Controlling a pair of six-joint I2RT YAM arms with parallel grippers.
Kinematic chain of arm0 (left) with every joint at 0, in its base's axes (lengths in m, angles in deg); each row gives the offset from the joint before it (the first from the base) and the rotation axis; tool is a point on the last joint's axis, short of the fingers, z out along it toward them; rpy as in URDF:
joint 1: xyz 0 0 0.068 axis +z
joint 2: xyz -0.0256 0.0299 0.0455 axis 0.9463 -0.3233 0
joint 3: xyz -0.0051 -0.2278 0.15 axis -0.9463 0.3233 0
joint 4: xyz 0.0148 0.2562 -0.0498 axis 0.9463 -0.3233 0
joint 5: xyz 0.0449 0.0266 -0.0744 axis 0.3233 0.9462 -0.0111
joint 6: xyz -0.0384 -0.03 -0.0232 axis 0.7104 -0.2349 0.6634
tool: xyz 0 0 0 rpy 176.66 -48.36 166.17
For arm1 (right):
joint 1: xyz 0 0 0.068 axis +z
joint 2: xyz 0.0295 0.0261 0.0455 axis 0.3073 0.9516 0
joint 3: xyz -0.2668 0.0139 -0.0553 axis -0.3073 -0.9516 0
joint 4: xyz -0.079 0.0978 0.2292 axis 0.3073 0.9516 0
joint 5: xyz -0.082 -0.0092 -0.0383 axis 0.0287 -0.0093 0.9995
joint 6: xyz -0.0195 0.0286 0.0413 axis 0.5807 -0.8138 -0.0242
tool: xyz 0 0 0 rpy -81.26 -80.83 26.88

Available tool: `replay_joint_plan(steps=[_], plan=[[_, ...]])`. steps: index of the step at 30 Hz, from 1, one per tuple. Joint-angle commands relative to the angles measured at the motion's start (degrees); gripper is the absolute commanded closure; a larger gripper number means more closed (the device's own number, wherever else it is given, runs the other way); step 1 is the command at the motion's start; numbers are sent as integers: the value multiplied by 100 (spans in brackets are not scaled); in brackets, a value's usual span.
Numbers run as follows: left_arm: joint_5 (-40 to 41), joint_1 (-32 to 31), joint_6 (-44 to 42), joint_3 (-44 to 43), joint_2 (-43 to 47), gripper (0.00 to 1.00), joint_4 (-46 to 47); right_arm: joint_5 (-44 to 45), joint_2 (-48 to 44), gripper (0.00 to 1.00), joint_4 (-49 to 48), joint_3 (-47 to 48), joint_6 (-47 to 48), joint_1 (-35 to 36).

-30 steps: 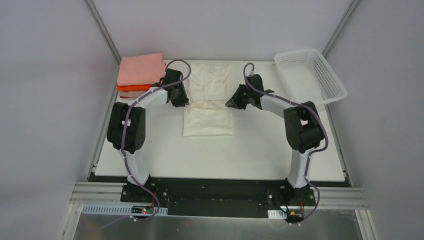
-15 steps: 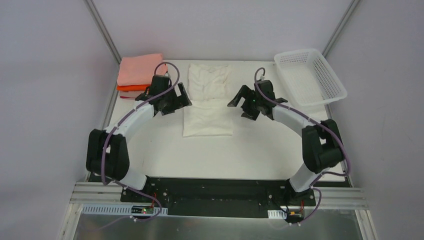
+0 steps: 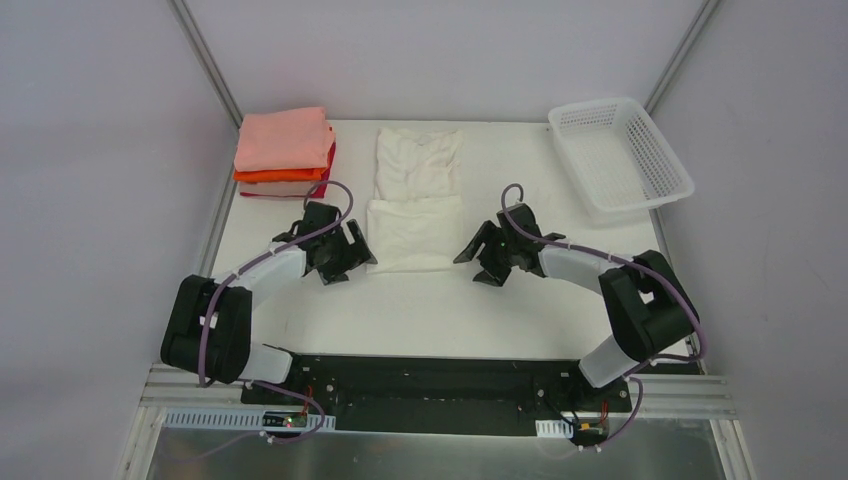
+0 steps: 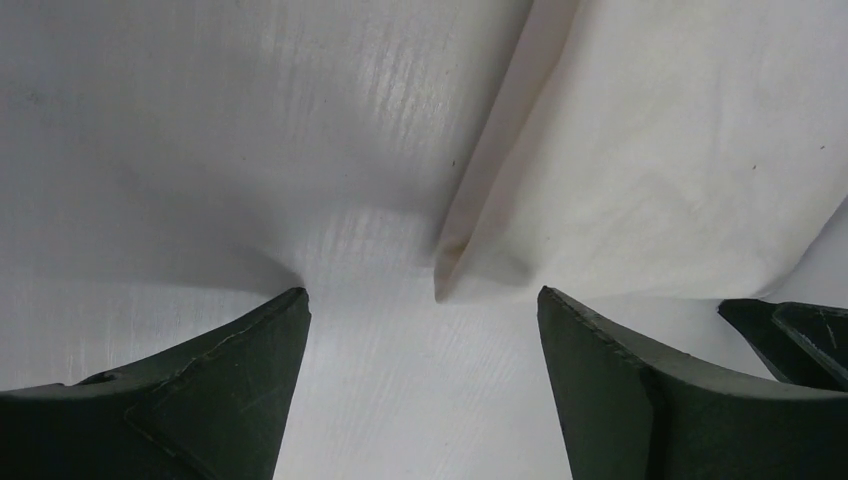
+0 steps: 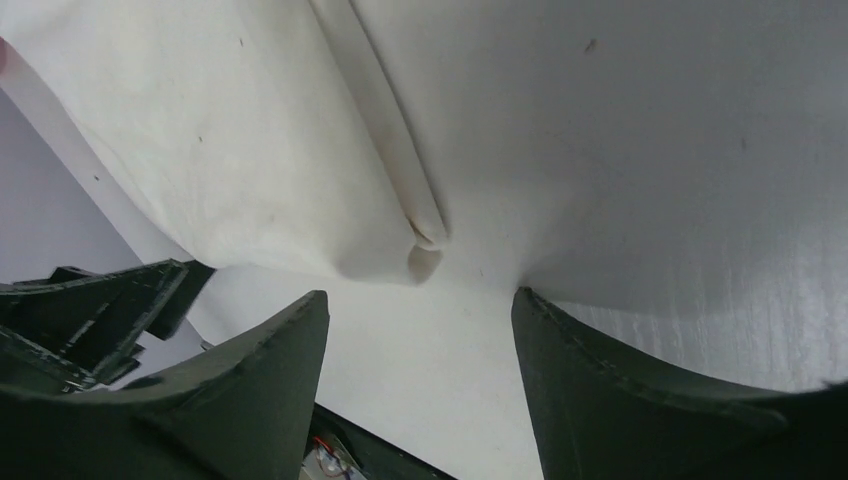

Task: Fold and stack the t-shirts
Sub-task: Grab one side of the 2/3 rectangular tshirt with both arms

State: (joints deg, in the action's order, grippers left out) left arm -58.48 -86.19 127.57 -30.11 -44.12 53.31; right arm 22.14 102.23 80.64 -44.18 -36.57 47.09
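Observation:
The large cream-white t-shirt (image 3: pixel 417 205) lies lengthwise mid-table, its near part (image 3: pixel 415 235) folded into a rectangle and its collar end (image 3: pixel 418 162) behind. My left gripper (image 3: pixel 357 262) sits low at the shirt's near-left corner, open. In the left wrist view the cloth corner (image 4: pixel 452 275) lies just ahead of the gap in the left gripper (image 4: pixel 422 300), with nothing between the fingers. My right gripper (image 3: pixel 470 258) is open at the near-right corner. The right wrist view shows that corner (image 5: pixel 425 258) just beyond the empty right gripper (image 5: pixel 420 296). Folded t-shirts (image 3: pixel 284 140) are stacked back left, salmon-pink on top.
A white lattice basket (image 3: pixel 655 180) stands at the back right corner. The stack's orange layer (image 3: pixel 272 175) and red edge (image 3: pixel 331 158) show under the pink one. Grey walls close in the table on both sides and at the back.
Both grippers were shut at the shirt's sides near its middle. They opened, let go of the cloth, and drew back toward me to the shirt's near corners.

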Motion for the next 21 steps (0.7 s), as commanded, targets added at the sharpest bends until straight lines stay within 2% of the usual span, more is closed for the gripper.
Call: replay_joint_plan(steps=[1, 5, 9, 11, 15, 18, 20, 21], plan=[[-180, -33, 223, 107, -261, 22, 486, 78, 226, 34, -445, -126, -419, 26], [-340, -33, 248, 176, -394, 36, 601, 96, 308, 48, -511, -224, -484, 34], [-421, -33, 318, 364, -446, 41, 820, 204, 299, 58, -542, -318, -502, 28], [-521, -33, 345, 397, -559, 45, 930, 221, 333, 66, -600, -335, -494, 26], [-824, -42, 413, 408, -850, 56, 1189, 188, 449, 75, -666, -322, -490, 23], [-837, -42, 454, 418, -1026, 74, 1192, 249, 508, 84, -738, -335, -491, 23], [-803, -42, 493, 418, -1064, 100, 1192, 268, 513, 100, -815, -368, -468, 21], [-775, -42, 513, 431, -1046, 100, 1192, 244, 503, 100, -871, -397, -424, 24]])
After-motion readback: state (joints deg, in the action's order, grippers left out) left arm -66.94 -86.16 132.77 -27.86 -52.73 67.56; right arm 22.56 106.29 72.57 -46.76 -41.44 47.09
